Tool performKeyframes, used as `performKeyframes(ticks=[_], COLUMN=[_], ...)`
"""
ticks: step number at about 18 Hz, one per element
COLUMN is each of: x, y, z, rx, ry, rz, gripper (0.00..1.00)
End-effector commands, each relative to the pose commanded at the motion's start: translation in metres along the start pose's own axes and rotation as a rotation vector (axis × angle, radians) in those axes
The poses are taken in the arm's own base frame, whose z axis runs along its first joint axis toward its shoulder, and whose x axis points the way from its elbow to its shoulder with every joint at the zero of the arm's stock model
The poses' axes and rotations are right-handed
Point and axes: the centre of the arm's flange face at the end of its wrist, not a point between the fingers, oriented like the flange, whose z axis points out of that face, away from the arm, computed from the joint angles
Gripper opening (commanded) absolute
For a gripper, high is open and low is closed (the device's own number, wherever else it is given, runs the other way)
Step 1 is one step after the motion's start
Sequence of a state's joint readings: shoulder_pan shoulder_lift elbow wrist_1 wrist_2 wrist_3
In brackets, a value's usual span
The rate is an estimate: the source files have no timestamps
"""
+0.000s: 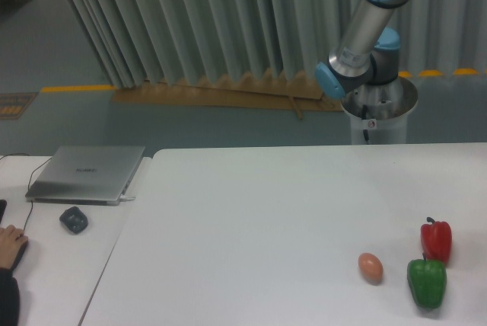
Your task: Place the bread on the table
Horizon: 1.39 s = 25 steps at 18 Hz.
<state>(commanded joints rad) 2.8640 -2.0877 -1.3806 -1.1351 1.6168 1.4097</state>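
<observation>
**Tabletop and arm condition**

The table (251, 212) is a large, smooth white slab with a rounded far-left corner. The arm (365, 44) enters at the far right: a grey metallic tube with glossy light-blue joint caps above a cylindrical silver base. Its gripper lies outside the picture, so its state cannot be determined. The bread is not visible anywhere in view.

On the narrower white desk (53, 265) at left lies a closed, flat silver laptop (87, 174), with a small dark rounded mouse (74, 220) just in front of it.

Near right on the table: a glossy lobed green pepper (426, 282), a red pepper (436, 240) just behind it, and a smooth orange-brown egg (370, 267) to their left.
</observation>
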Motion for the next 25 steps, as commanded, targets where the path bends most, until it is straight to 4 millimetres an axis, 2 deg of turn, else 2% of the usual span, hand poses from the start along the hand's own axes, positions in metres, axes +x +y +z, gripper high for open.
performKeyframes(ticks=[9, 13, 19, 20, 25], x=[0.011, 0.014, 0.018, 0.017, 0.017], y=[-0.011, -0.014, -0.014, -0.014, -0.01], z=[0.014, 0.012, 0.029, 0.029, 0.029], rx=[-0.012, -0.015, -0.036, -0.037, -0.05], ry=[0.028, 0.032, 0.059, 0.058, 0.06], rz=[0.018, 0.025, 0.03, 0.03, 0.038], gripper=[1.0, 1.0, 1.0, 0.97, 0.38])
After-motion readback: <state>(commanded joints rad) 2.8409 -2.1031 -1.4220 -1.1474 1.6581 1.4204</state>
